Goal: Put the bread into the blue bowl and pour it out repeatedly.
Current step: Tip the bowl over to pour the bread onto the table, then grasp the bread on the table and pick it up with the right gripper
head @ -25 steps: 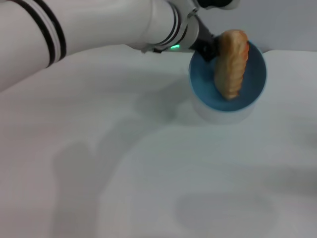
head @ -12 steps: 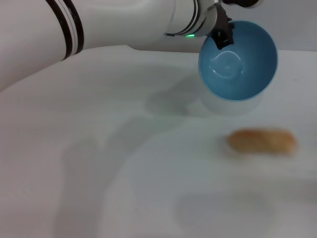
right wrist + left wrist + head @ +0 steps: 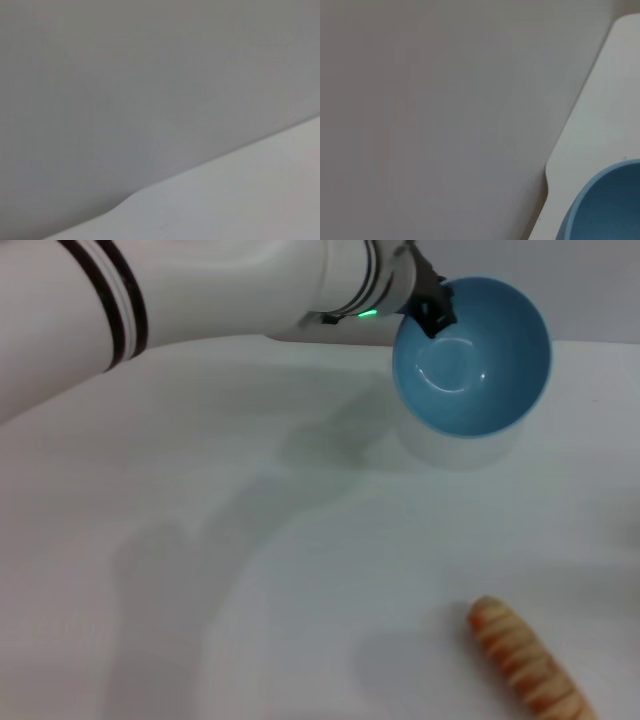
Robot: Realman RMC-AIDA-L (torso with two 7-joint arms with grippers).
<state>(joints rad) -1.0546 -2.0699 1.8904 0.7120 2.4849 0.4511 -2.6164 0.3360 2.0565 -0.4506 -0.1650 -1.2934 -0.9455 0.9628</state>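
The blue bowl (image 3: 472,357) hangs tilted above the table at the far right, its empty inside facing me. My left gripper (image 3: 430,310) is shut on the bowl's rim at its left side. A slice of the bowl's rim (image 3: 605,207) also shows in the left wrist view. The bread (image 3: 528,660), a ridged orange and cream loaf, lies on the white table (image 3: 250,570) near the front right, well below the bowl. My right gripper is out of view.
My left arm (image 3: 180,290) crosses the top of the head view from the left. The table's far edge (image 3: 590,340) runs behind the bowl, with a grey wall (image 3: 150,75) beyond. The bowl's shadow (image 3: 455,450) falls on the table beneath it.
The bread slid out of the tipped bowl, dropped to the table and rolled toward the front right. The bowl stayed tilted and rose slightly.
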